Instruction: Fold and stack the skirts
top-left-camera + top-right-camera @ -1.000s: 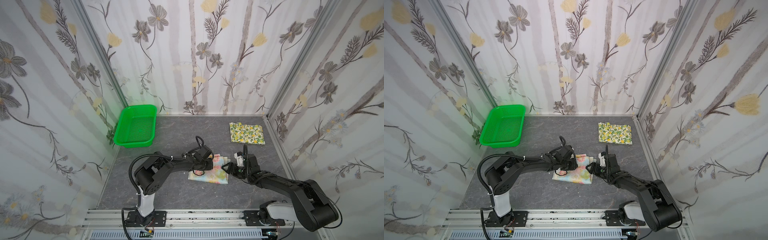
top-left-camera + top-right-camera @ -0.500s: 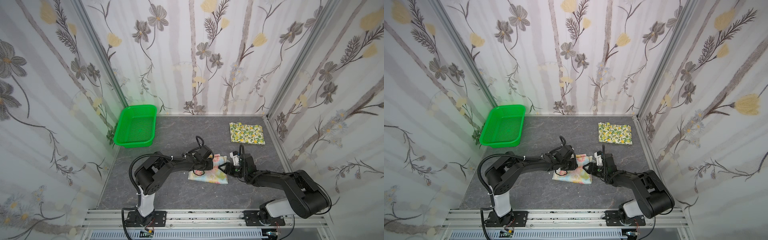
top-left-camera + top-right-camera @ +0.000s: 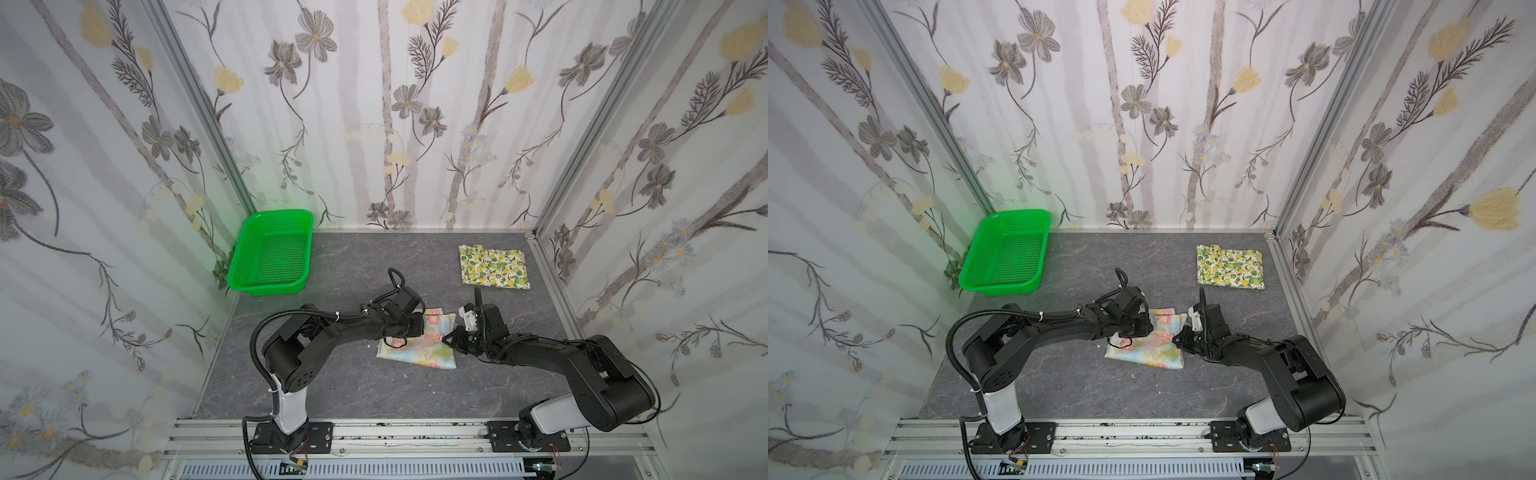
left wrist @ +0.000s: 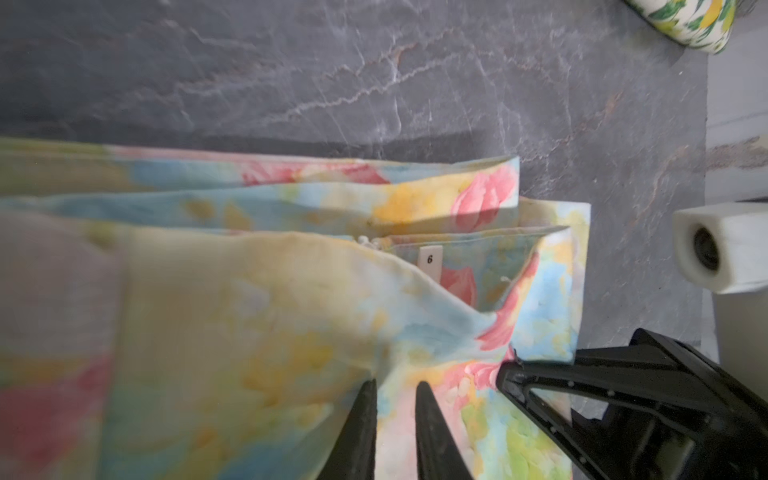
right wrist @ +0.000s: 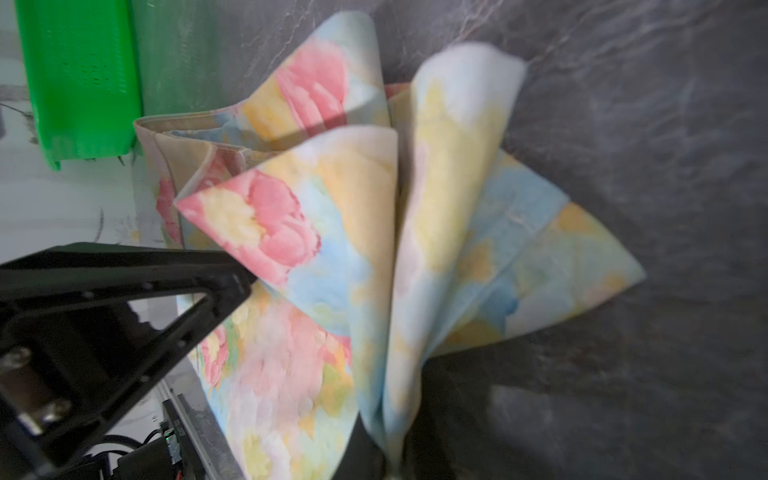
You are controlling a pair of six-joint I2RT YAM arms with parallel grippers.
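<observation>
Pastel pink-flowered cloth skirt [image 3: 419, 351] clamped by right gripper [image 3: 449, 339]; white size tag [image 4: 430, 261] visible only in left wrist view.

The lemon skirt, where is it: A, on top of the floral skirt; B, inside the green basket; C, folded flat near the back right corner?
C: the lemon skirt lies folded by the back right corner, apart from the green basket and the floral skirt.
</observation>
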